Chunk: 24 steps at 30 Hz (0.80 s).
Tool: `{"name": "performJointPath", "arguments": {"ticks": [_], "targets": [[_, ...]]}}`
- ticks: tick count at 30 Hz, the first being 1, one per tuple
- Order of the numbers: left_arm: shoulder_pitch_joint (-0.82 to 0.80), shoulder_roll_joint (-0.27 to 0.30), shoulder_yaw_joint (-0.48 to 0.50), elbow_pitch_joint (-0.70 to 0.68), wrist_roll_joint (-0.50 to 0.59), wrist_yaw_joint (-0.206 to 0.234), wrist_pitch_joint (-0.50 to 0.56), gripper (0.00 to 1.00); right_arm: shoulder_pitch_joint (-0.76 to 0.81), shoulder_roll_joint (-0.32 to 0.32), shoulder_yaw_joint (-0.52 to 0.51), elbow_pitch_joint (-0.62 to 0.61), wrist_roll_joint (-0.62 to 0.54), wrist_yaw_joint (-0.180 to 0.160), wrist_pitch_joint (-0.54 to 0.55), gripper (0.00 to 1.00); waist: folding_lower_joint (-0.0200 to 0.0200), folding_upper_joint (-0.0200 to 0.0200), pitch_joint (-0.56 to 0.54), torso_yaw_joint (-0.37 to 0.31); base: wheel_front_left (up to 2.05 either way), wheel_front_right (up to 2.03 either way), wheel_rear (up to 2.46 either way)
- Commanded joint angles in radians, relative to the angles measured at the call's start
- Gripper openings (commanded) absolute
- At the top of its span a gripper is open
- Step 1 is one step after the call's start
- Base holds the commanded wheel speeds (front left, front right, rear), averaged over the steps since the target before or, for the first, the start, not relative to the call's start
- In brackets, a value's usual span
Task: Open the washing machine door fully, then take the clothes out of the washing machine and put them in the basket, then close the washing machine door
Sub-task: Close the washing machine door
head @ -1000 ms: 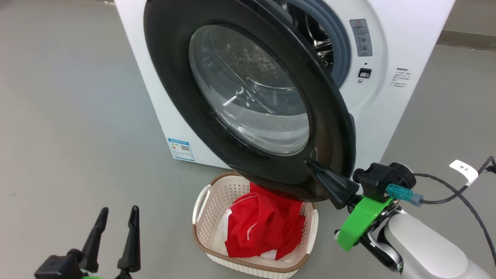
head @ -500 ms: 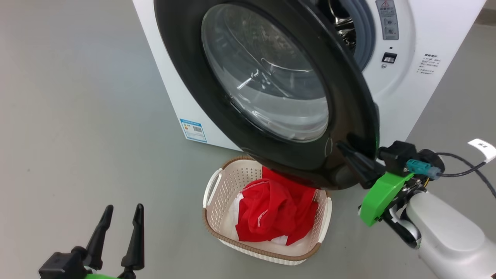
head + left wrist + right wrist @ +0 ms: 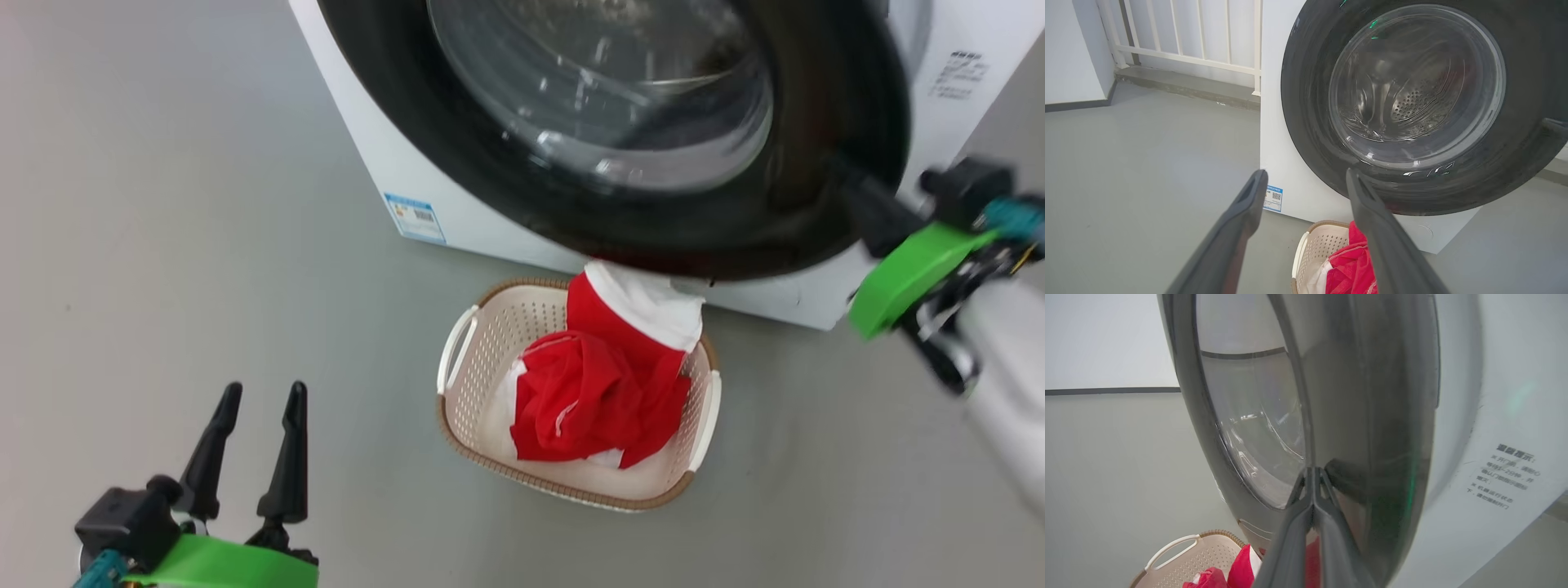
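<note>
Head looks down; wrists face door (image 3: 1306,102) — right closest; all share basket (image 3: 482,359).

Red clothes (image 3: 600,392) heaped in basket (image 3: 488,353); right fingers (image 3: 875,216) at washing machine door (image 3: 824,122) rim.

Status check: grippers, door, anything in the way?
Left gripper open, empty. Right gripper shut, tips against door rim. Clothes in basket. Their top sits just under the door's edge; may brush.
</note>
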Motion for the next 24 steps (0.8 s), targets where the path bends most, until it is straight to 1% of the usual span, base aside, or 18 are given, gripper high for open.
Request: {"name": "performJointPath", "arguments": {"ticks": [1,6,11,13,17,21,24], "targets": [[-0.043,0.022,0.03,-0.022,-0.005,-0.013,-0.011,1.0,-0.054,-0.032,-0.023,0.008,-0.002,-0.001,-0.006,0.0,0.0,0.0,0.055,0.018,0.0,0.0,0.0],[-0.076,0.016,0.03,-0.009,-0.01,-0.024,-0.012,1.0,-0.157,-0.05,-0.065,0.06,-0.005,-0.001,-0.006,0.0,0.0,0.0,0.099,0.037,0.0,0.0,0.0],[-0.099,0.009,0.037,0.002,-0.007,-0.034,-0.012,1.0,-0.232,-0.055,-0.094,0.113,-0.016,-0.001,-0.006,0.0,0.0,0.0,0.115,0.051,0.0,0.0,0.0],[-0.104,0.003,0.041,0.009,-0.006,-0.038,-0.012,1.0,-0.263,-0.051,-0.151,0.149,-0.044,-0.001,-0.006,0.0,0.0,0.0,0.115,0.054,0.0,0.0,0.0],[-0.108,-0.001,0.048,0.017,-0.006,-0.043,-0.012,1.0,-0.271,-0.035,-0.22,0.175,-0.099,-0.001,-0.006,0.0,0.0,0.0,0.108,0.054,0.0,0.0,0.0],[-0.109,-0.001,0.054,0.02,-0.006,-0.046,-0.012,1.0,-0.257,-0.017,-0.243,0.174,-0.127,-0.001,-0.006,0.0,0.0,0.0,0.099,0.048,0.0,0.0,0.0],[-0.111,-0.001,0.055,0.019,-0.015,-0.05,-0.012,1.0,-0.234,0.008,-0.257,0.15,-0.145,-0.001,-0.006,0.0,0.0,0.0,0.087,0.038,0.0,0.0,0.0]]}}
